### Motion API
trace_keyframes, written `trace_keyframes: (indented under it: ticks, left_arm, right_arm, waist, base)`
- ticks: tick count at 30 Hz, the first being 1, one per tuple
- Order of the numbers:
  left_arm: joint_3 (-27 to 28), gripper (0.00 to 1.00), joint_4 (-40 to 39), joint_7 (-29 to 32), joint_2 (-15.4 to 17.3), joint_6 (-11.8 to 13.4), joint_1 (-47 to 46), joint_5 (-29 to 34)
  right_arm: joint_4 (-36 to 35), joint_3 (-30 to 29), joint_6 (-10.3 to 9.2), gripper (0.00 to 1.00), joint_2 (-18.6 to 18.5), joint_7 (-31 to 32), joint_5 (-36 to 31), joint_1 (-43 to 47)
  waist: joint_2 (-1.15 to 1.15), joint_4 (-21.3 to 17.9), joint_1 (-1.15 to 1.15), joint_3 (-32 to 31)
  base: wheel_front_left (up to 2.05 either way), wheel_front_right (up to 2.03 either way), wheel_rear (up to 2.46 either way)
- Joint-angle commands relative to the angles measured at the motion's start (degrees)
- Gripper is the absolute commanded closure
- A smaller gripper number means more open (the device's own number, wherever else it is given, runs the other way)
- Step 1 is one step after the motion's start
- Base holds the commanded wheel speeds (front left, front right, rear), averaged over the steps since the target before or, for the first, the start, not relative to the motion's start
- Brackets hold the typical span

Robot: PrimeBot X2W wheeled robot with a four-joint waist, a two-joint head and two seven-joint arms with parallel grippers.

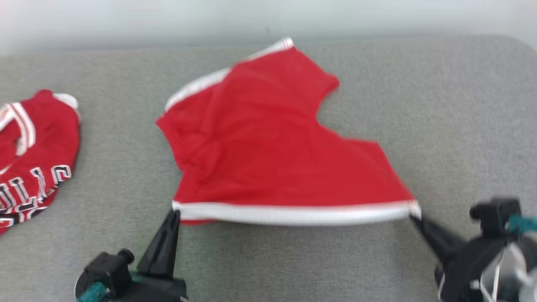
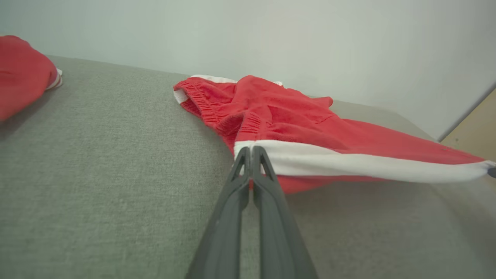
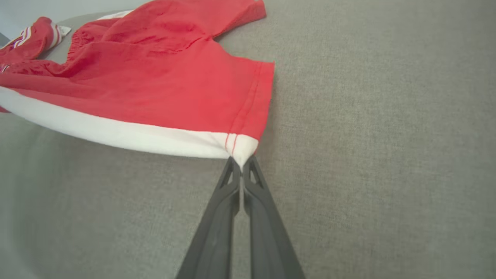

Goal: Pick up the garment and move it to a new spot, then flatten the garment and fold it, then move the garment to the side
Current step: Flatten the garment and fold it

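A pair of red shorts [image 1: 268, 142] with white side stripes lies spread on the grey surface [image 1: 440, 105], its near white-striped edge stretched between my two grippers. My left gripper [image 1: 174, 213] is shut on the waistband end of that stripe [image 2: 251, 149]. My right gripper [image 1: 414, 217] is shut on the hem corner [image 3: 242, 157] at the other end. The near edge hangs slightly lifted and taut between them in the left wrist view, red shorts [image 2: 294, 124] bunched behind; the right wrist view shows the shorts [image 3: 162, 85] fanning away from the pinched corner.
A second red garment [image 1: 33, 155] with white lettering and striped trim lies crumpled at the far left, also seen as a red heap [image 2: 21, 73] and a red heap [image 3: 27, 42]. A pale wall [image 2: 271, 35] runs behind the surface.
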Motion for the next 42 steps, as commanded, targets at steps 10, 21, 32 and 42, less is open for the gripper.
trace_keyframes:
  ticks: [10, 21, 32, 42]
  left_arm:
    - [-4.80, 1.00, -4.58, 4.57, 7.22, 0.29, 8.42, -1.49]
    - [-5.18, 1.00, -12.22, 8.50, 9.33, 2.30, 12.32, -1.66]
    - [-4.59, 1.00, -13.40, 12.25, 4.97, 5.02, 1.21, -3.18]
    - [-7.51, 1.00, -5.89, 16.52, -1.77, 6.37, -15.30, -2.14]
  right_arm:
    - [-11.78, -8.12, -0.13, 1.00, 5.85, 19.60, 1.69, 18.46]
    - [-20.49, -12.30, -0.13, 1.00, 9.21, 27.30, 0.96, 19.90]
    - [-11.40, -5.04, -0.13, 1.00, -4.47, 20.29, 0.79, -3.32]
    - [4.07, 7.24, -0.13, 1.00, -10.90, 11.09, 0.24, -26.06]
  waist:
    - [0.01, 1.74, 0.02, -1.67]
    - [0.01, 2.16, 0.02, -1.77]
    - [0.01, 5.09, 0.02, 0.93]
    - [0.01, 10.58, 0.02, 6.42]
  base:
    - [0.00, 0.00, 0.00]
    - [0.00, 0.00, 0.00]
    - [0.00, 0.00, 0.00]
    - [0.00, 0.00, 0.00]
